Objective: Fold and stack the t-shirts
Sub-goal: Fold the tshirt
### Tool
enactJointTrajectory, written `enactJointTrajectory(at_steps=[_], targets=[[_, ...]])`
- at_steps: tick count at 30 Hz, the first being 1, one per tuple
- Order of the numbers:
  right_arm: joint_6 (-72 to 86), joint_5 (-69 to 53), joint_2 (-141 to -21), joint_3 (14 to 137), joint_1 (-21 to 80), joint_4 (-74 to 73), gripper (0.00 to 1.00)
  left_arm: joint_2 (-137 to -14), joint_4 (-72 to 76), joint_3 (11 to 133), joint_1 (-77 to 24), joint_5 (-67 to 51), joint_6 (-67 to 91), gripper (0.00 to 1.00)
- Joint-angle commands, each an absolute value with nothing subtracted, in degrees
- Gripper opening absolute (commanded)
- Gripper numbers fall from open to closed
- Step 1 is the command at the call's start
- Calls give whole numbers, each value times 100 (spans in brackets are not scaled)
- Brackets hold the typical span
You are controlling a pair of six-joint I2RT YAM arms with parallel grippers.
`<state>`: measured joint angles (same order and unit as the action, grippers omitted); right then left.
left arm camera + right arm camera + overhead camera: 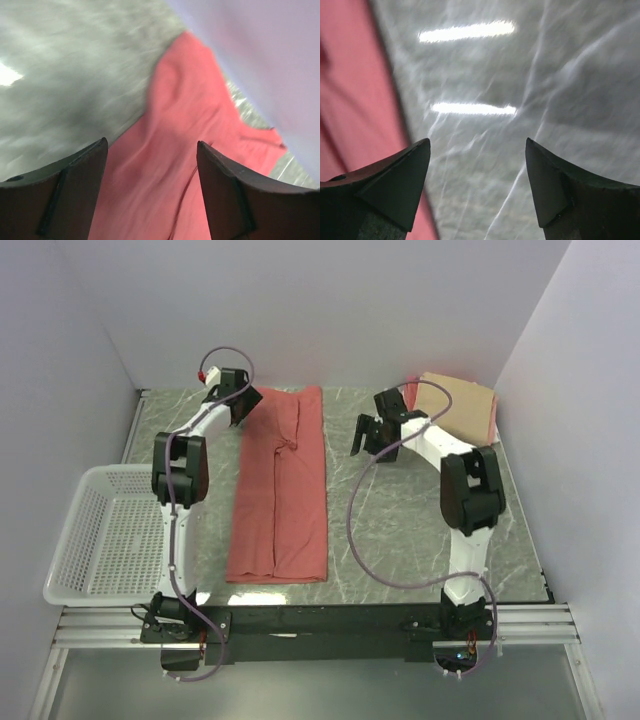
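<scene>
Lab test booth: white partition walls (300,310) enclose a marble-patterned table (400,530).

Matt cloth t-shirt (280,490), glossy table (400,530)

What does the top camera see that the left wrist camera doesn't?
Only the top view: the white basket, the folded tan shirt and the right gripper. Only the left wrist view: the left gripper up close, fingers wide apart. Both: the red t-shirt and the grey table.

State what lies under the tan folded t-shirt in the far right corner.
A pink t-shirt: only its edges peek out beside the tan t-shirt. The rest is covered.
</scene>
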<state>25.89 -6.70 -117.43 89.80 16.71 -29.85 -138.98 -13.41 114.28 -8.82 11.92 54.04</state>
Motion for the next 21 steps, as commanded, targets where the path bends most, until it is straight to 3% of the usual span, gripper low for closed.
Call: enactJointTrajectory(at_steps=[1,7,11,16,21], targets=[[2969,-1028,-10786,8246,1941,-2252,82,-12572,-1616,10953,-738,1545,5203,76],[3471,-1240,-9555,6550,2574,-1582,71,-10824,-2732,9214,-756,2100,5764,64],[3708,-1240,-8940,5724,3320,-1389,61,-9521,-2725,7175,-1018,2153,5985,46],[3919,-721,-8675,5344,3972,-1293,60,-8142,-2532,5418,-1905,2145,6257,29],[4113,-115,-8911,5633,4744,-1353,60,-7630,-2365,4536,-2838,1977,6959,4]])
